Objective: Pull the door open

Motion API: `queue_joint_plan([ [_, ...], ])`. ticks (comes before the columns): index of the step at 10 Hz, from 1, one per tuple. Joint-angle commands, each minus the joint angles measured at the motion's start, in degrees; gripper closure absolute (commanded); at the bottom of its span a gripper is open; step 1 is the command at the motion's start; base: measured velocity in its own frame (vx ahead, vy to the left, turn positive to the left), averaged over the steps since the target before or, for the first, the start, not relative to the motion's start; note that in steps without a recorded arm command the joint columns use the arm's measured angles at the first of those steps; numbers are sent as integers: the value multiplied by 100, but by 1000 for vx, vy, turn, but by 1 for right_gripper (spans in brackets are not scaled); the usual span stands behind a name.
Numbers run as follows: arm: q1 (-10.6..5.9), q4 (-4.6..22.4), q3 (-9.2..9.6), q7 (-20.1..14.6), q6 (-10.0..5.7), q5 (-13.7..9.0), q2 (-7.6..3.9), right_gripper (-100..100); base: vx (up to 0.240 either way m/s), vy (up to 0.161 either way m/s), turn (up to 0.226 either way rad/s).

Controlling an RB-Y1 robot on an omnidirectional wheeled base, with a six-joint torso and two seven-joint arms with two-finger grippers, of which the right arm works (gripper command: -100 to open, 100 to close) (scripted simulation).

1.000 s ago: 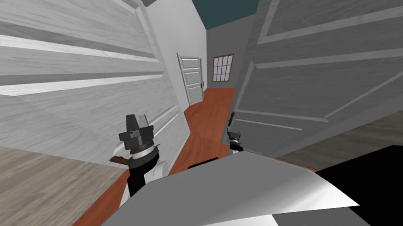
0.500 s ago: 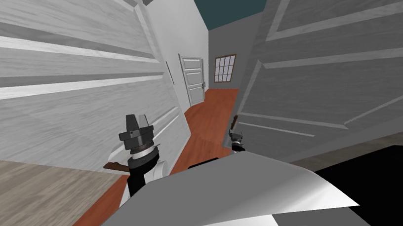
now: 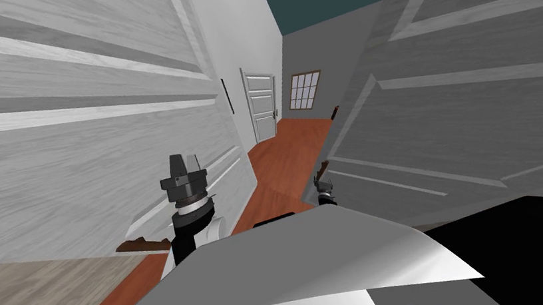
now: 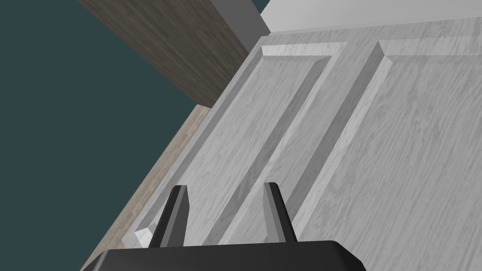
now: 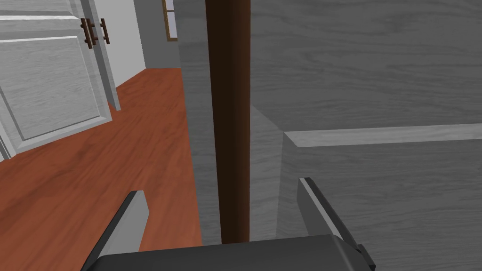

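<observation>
Your right hand [image 5: 221, 186] is released: its fingers stand spread on either side of the dark brown upright handle [image 5: 230, 117] without pressing it. That handle runs along the edge of the grey panelled door [image 3: 460, 119], which stands close on your right, angled beside the red-brown floor [image 3: 283, 152]. Your left hand [image 3: 182, 160] is raised in front of the pale panelled door [image 3: 60, 145] on your left, fingers apart and grasping nothing.
</observation>
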Motion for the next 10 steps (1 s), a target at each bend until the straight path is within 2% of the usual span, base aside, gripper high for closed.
queue_joint_plan([
  [1,20,111,12,-198,-39,14,-111,-100,94,-11,11],
  [2,41,159,17,-303,-55,20,-178,-100,91,-7,10],
  [3,79,252,26,-503,-84,31,-306,-100,134,-10,12],
  [5,115,337,35,-686,-111,42,-424,-100,122,-3,10],
  [9,175,482,49,-997,-158,60,-624,-100,101,-5,6],
  [10,172,453,49,-927,-150,59,-586,-100,49,2,2],
])
